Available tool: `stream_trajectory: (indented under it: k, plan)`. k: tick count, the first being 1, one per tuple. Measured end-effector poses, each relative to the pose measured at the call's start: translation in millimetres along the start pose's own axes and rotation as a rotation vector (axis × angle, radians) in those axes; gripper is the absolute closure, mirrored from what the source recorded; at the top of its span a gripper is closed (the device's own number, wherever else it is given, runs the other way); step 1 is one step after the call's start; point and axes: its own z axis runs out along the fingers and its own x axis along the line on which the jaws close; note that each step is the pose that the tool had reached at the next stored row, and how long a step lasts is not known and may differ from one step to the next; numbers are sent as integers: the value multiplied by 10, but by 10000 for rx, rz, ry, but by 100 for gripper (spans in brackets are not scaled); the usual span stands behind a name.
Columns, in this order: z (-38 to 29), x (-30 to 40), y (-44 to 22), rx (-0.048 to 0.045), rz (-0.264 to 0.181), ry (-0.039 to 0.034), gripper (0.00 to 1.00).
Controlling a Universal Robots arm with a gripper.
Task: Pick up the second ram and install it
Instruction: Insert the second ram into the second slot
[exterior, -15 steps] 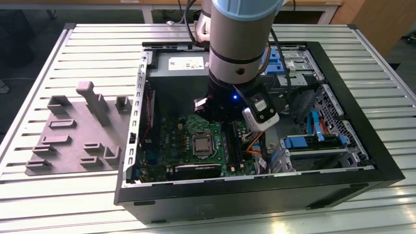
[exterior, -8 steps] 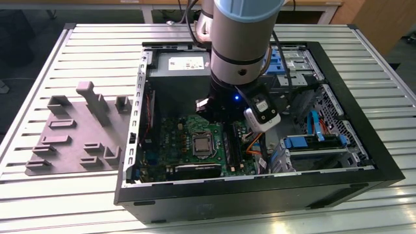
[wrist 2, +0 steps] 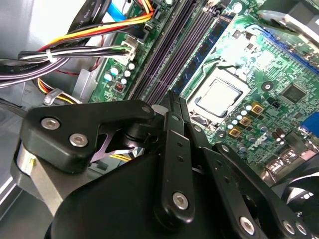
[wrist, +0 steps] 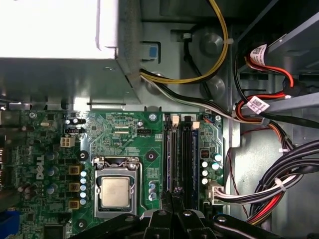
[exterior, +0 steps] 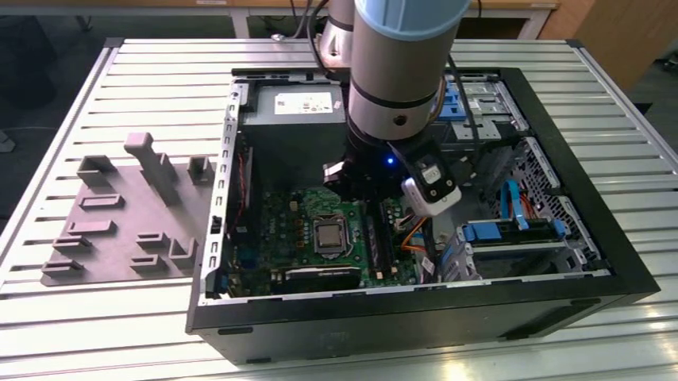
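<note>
Second ram, as best judged: long thin flat dark-green memory stick with a row of small chips (wrist 2: 208,47), sitting edge-up in the slot closest to the square silver processor (wrist 2: 219,97) in the second wrist view. I cannot tell if it is fully seated. Its long axis runs along the bank of black parallel memory slots (wrist: 180,154) and straight toward the black metal claw (wrist 2: 175,102). The claw tips sit over the stick's near end, so the stick stretches away from the claw along the slot line; contact or a small gap, can't tell. The claw's two narrow fingers (wrist 2: 171,107) are drawn nearly together with nothing seen sticking out between them, so it reads as closed and empty, probably bearing on or hovering over that end. In the exterior view the grey-and-blue robot arm (exterior: 398,71) drops from the upper centre of the frame into the open black computer case (exterior: 593,262), over the green motherboard (exterior: 281,230) at centre. Close beside the slots, on the side away from the processor, a bundle of black, yellow and red cables (wrist 2: 89,52) runs to a white plug; that's the nearest thing to snag. The grey moulded plastic tray with upright blocks (exterior: 106,230) lies at left on the slatted metal worktop (exterior: 159,63), well apart from the claw, with no stick seen on it.
</note>
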Motion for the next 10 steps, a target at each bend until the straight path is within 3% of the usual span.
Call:
stream_trajectory:
  k: [10]
  plan:
    - [36, -49, -1, 2, 8, 0, 89]
